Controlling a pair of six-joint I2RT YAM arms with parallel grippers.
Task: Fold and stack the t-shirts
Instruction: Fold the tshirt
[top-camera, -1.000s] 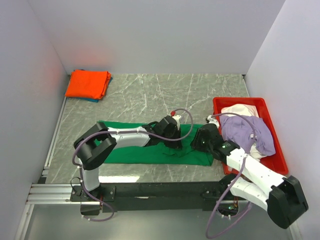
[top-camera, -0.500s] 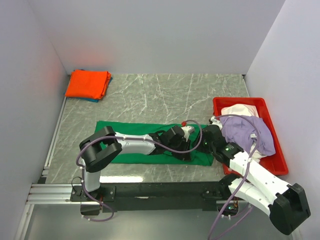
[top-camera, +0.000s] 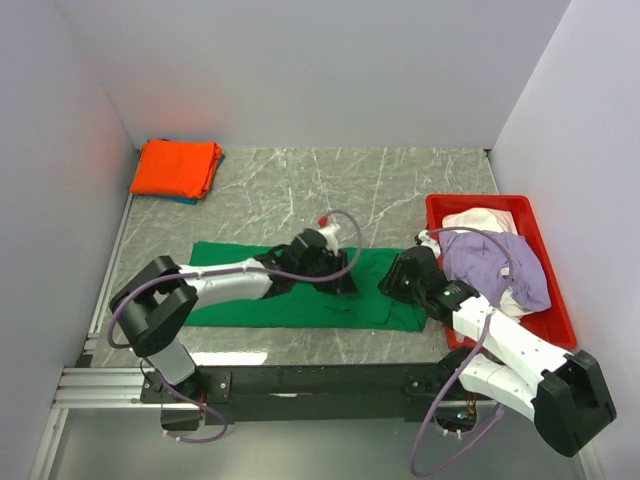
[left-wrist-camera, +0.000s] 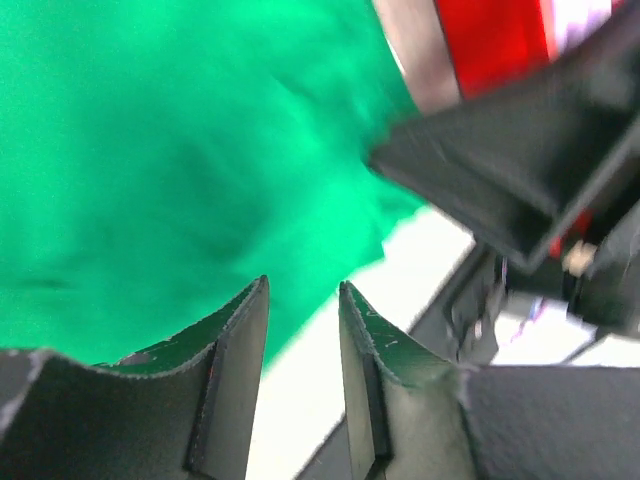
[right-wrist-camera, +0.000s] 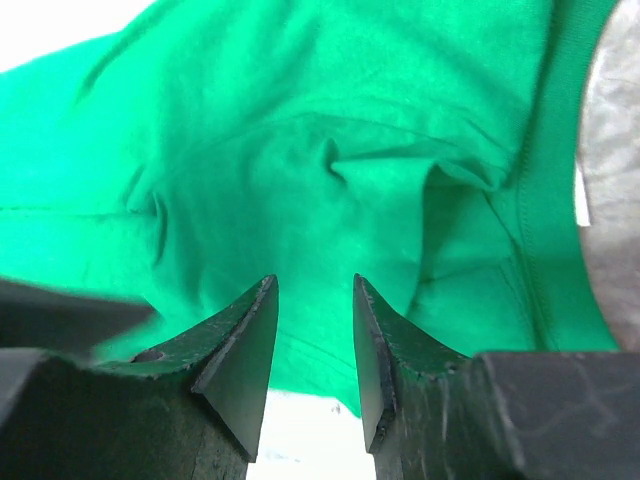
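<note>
Now the left gripper (left-wrist-camera: 300, 290) has let go: its jaws are closing with nothing between them, and it has drawn back from the right end of the green shirt (top-camera: 300, 310) toward its middle. The shirt lies flatter than a second ago, a long band across the table (top-camera: 300, 190). The right gripper (right-wrist-camera: 312, 285) hovers part open and empty over the shirt's right end. I judge a crosswise fold comes next.
</note>
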